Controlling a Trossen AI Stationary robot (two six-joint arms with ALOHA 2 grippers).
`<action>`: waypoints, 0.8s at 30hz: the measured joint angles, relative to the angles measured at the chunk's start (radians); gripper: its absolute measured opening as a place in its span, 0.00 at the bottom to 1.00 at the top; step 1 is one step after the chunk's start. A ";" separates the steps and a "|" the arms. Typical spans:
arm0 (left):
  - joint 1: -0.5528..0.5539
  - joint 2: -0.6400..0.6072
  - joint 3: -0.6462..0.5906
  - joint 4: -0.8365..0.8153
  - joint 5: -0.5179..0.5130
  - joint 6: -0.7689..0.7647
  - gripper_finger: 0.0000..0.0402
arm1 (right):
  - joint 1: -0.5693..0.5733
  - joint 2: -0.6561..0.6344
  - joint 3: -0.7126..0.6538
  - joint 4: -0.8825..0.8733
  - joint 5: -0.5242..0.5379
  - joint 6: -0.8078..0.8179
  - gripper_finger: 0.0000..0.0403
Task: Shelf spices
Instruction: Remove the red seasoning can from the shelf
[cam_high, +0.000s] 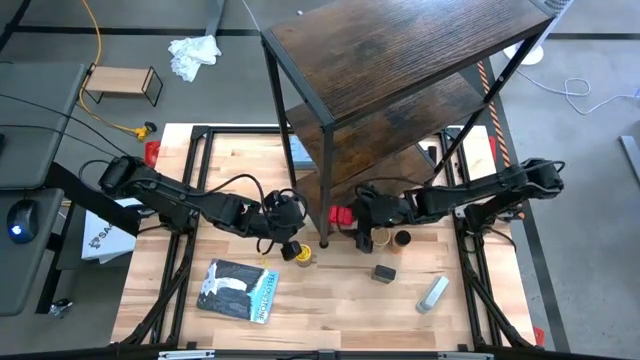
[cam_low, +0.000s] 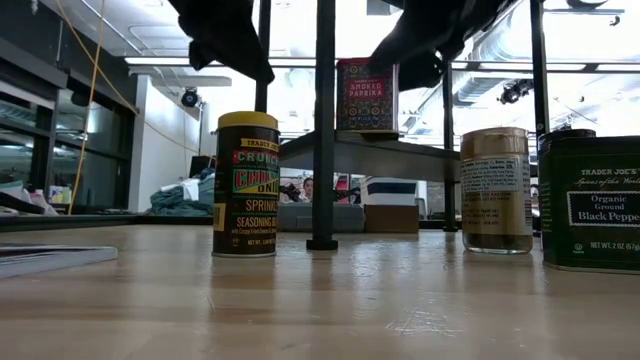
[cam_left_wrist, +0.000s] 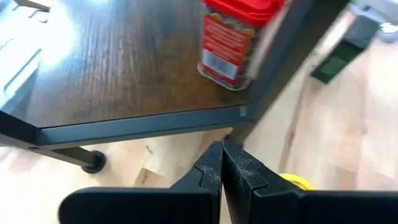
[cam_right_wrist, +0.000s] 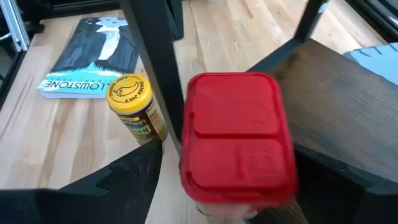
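The shelf (cam_high: 400, 60) stands over the table's far half. The red spice tin (cam_low: 367, 95) stands upright on its lowest board (cam_left_wrist: 112, 62), near the front post (cam_low: 324, 130). My right gripper (cam_high: 352, 215) is open, its fingers on either side of the tin's red lid (cam_right_wrist: 239, 146). My left gripper (cam_left_wrist: 222, 165) is shut and empty, in front of that board's edge, above the yellow-lidded jar (cam_high: 291, 250). The tan-lidded jar (cam_low: 495, 190), the brown jar (cam_high: 402, 238) and the small black tin (cam_low: 592, 200) stand on the table. My right gripper reaches around the red tin level and slanting down from the table's right. The one finger (cam_right_wrist: 130, 177) that shows stands apart from the tin. The lid hides the other finger, so I cannot tell whether the gripper touches the tin.
A flat blue-grey book (cam_high: 237, 290) lies near the table's front left. A grey-white tube (cam_high: 432, 293) lies at the front right. The shelf's thin black posts (cam_right_wrist: 155, 68) stand close to both grippers. A small light-wood rack (cam_high: 122, 83) sits off the table, far left.
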 joint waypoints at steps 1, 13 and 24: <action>-0.008 -0.007 0.000 0.001 -0.002 -0.005 0.00 | 0.000 0.007 0.000 0.006 -0.001 -0.005 0.79; -0.126 -0.087 0.000 -0.117 -0.176 -0.184 0.00 | 0.017 0.013 0.000 0.044 0.067 -0.107 0.51; -0.303 -0.174 0.000 -0.270 -0.332 -0.370 0.00 | 0.132 -0.153 0.137 -0.358 -0.018 -0.056 0.51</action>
